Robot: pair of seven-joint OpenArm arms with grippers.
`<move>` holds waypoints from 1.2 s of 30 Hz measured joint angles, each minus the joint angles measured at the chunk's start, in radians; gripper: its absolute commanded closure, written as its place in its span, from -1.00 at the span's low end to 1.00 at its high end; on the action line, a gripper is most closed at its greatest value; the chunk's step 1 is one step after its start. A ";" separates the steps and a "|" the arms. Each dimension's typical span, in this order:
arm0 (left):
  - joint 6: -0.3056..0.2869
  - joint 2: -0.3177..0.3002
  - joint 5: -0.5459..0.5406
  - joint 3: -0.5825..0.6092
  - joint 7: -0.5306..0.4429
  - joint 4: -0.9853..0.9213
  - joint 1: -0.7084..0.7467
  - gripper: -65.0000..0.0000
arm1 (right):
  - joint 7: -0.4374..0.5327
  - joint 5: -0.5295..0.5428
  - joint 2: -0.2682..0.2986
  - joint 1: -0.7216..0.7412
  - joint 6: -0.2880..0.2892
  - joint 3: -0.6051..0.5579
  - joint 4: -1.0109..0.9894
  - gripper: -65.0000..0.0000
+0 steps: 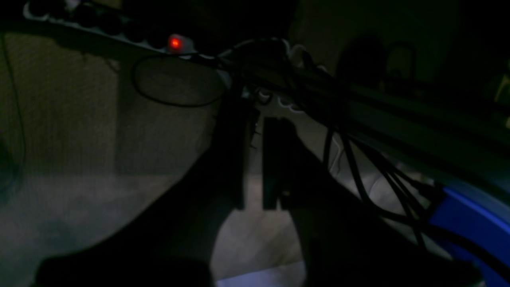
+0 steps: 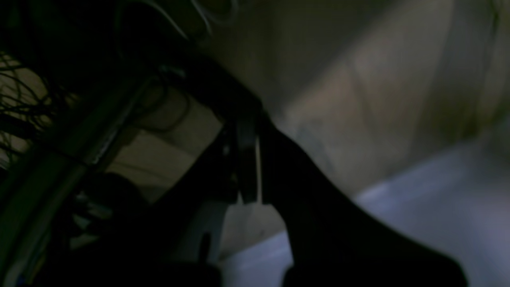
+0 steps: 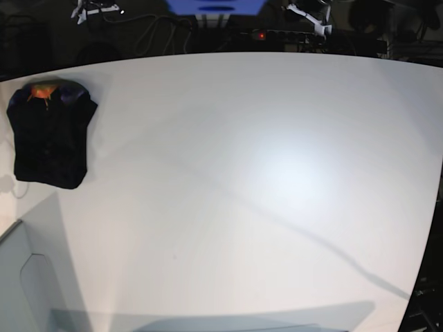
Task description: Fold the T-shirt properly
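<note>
The black T-shirt [image 3: 52, 138] lies as a compact folded bundle at the far left of the white table [image 3: 242, 173], with an orange-red mark [image 3: 41, 90] at its neck end. Both arms show at the top edge of the base view. In the dark left wrist view my left gripper [image 1: 255, 207] hangs over the floor, its fingers almost together with a thin slit and nothing between them. In the right wrist view my right gripper [image 2: 258, 201] is shut and empty, also away from the shirt.
A power strip with a red light [image 1: 175, 43] and a bundle of black cables [image 1: 358, 167] run along a frame rail beside the left gripper. A blue object [image 1: 470, 223] sits at the lower right. A grey panel [image 3: 28, 277] stands at the table's near left corner.
</note>
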 measured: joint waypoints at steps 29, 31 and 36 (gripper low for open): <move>0.511 0.041 -0.003 0.419 -0.158 -0.058 -0.107 0.80 | 0.455 -0.004 0.045 0.151 -0.001 -0.998 -0.271 1.00; 0.512 0.039 -0.003 0.418 -0.156 -0.060 -0.105 0.80 | 0.456 -0.004 0.044 0.152 -0.001 -1.022 -0.270 1.00; 0.513 0.037 -0.003 0.418 -0.150 -0.063 -0.114 0.80 | 0.448 -0.003 0.042 0.168 -0.001 -1.028 -0.269 1.00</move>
